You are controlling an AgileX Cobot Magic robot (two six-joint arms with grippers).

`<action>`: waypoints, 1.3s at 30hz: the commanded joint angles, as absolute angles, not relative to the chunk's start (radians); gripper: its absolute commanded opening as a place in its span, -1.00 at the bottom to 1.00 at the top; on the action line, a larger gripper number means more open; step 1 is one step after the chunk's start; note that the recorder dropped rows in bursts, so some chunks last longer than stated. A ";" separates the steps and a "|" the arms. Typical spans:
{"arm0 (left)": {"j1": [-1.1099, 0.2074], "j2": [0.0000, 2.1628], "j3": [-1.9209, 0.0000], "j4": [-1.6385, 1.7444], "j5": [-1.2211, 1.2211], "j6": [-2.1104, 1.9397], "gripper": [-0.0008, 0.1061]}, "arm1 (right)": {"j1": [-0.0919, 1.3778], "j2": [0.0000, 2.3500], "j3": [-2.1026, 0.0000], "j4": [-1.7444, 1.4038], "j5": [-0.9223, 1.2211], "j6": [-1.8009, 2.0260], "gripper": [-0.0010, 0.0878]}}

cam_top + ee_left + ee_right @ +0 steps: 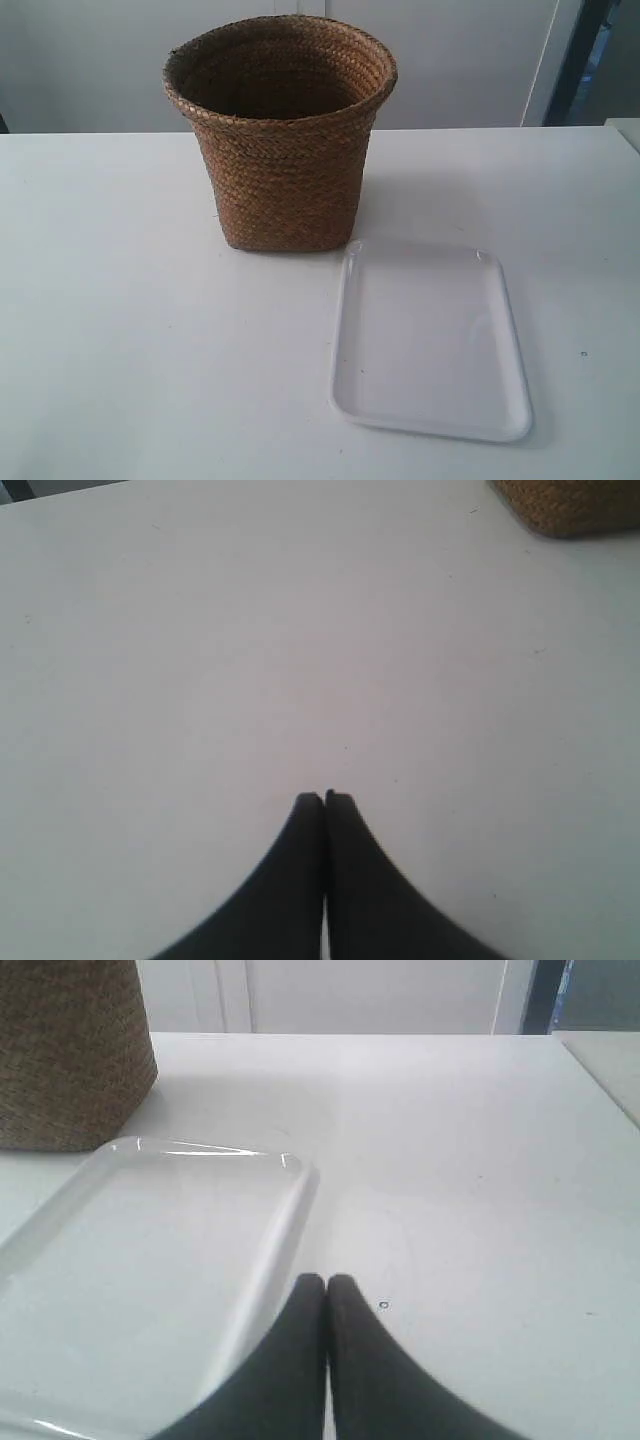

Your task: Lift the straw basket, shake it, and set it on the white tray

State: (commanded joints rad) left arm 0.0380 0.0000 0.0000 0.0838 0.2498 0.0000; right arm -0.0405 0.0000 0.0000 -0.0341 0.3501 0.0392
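Step in hand: the approach. Nothing is lifted yet.

Straw basket (282, 140) stands upright on the white table (110, 330), mouth up, and what shows of the inside looks empty. The white tray (430, 340) lies flat and bare at about 5 o'clock from the basket in the exterior view. Its near corner sits just beside the basket's foot (touching or a hair apart, cannot tell).

Left gripper (324, 798): fingertips pressed together, no gap, nothing between them. It hangs over bare table, well apart from the basket, of which the left wrist view catches only a corner of the base.

Right gripper (326, 1280): also closed tip to tip and holding nothing. It sits close by the tray's rim, with the basket beyond the tray's far end.

Neither arm shows in the exterior view, so both are judged to be parked back from the work.

Next move, as judged:
- Both sets of jaws must open first, since closed tips cannot take the weave.
- The basket is broad and tapers toward the base, so a pinch on the flared rim, one finger inside and one outside, looks the likeliest hold. Side pressure on the slanting wall may slip.
- The carry is short, toward 5 o'clock.
- The basket's foot looks nearly as wide as the tray, so it will need careful centring there.
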 joint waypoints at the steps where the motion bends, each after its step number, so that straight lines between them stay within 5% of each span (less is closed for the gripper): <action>1: 0.038 0.000 0.000 0.084 0.250 0.000 -0.99 | -0.040 0.000 0.000 -0.034 0.350 0.039 -0.98; 12: 0.038 0.000 0.000 0.084 0.250 0.000 -0.99 | -0.040 0.000 0.000 -0.034 0.332 0.039 -0.98; 22: 0.038 0.000 0.000 0.061 0.015 0.000 -0.99 | -0.040 0.000 0.000 -0.016 -0.099 0.278 -0.98; 29: 0.038 0.000 0.000 0.061 -0.036 0.000 -0.99 | -0.040 0.000 0.000 -0.016 -0.123 0.290 -0.98; 39: 0.038 0.000 0.000 0.010 -0.170 -0.389 -0.99 | -0.040 0.000 0.000 -0.016 -0.225 0.330 -0.98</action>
State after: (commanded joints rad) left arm 0.0380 0.0000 0.0000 0.0103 -0.1701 -0.3887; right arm -0.0405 0.0000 0.0000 -0.0164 -0.2251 0.3297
